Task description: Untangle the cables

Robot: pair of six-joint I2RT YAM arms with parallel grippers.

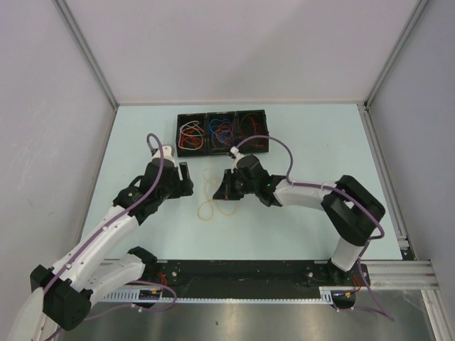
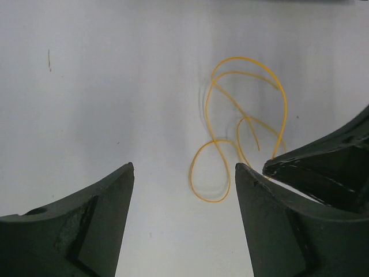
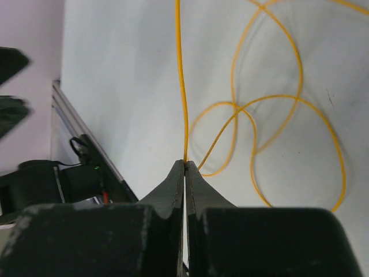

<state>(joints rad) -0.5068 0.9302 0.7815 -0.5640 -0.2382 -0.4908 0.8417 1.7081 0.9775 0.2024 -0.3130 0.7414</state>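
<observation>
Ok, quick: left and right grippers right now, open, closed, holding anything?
Left gripper: open, holding nothing.
Right gripper: shut on the yellow cable.

No readable text, labels, brands, numbers or signs in any view.

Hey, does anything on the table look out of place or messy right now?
A yellow cable sprawls in crossing loops on the table, outside the black tray holding the other cables. The shut right end effector pinches one strand; the left end effector stands open beside it. Nothing looks damaged.
</observation>
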